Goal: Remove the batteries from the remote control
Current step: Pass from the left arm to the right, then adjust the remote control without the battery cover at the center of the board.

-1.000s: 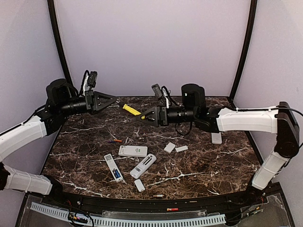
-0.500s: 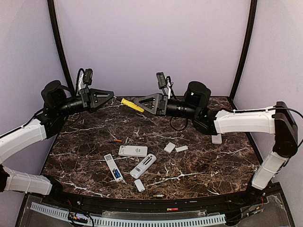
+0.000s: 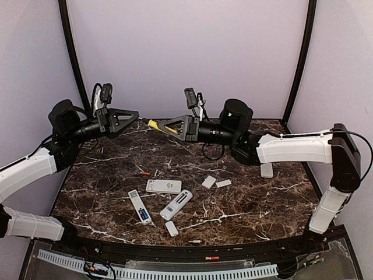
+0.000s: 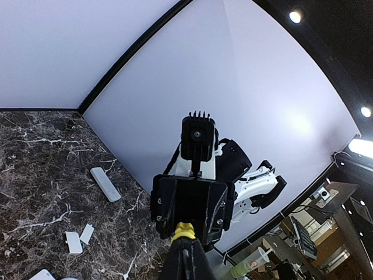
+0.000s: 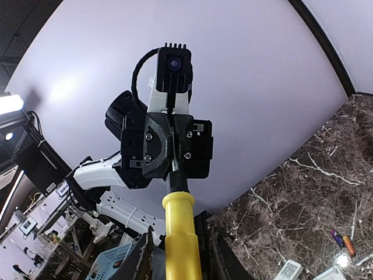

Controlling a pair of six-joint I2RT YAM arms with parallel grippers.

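Note:
A screwdriver with a yellow handle [image 3: 156,125] hangs in the air between the two arms. My left gripper [image 3: 140,115] is shut on its dark shaft. My right gripper [image 3: 162,125] faces it, and its fingers flank the yellow handle [image 5: 181,233] with a narrow gap on each side. Down on the table lie white remotes [image 3: 164,186], [image 3: 176,204]. A third remote [image 3: 139,206] lies open with a blue battery [image 3: 143,214] in it. Two loose batteries [image 3: 140,174], orange and blue, lie left of them, and show too as batteries [image 5: 342,239] in the right wrist view.
A fourth remote [image 3: 266,170] lies at the right. Small white covers [image 3: 208,182], [image 3: 223,183], [image 3: 171,228] are scattered among the remotes. One small cylinder [image 3: 195,241] rests at the table's front edge. The back wall stands close behind both grippers.
My right gripper has moved left and up to the screwdriver's handle, and its jaws have narrowed round it. The left gripper rose a little and kept hold of the shaft.

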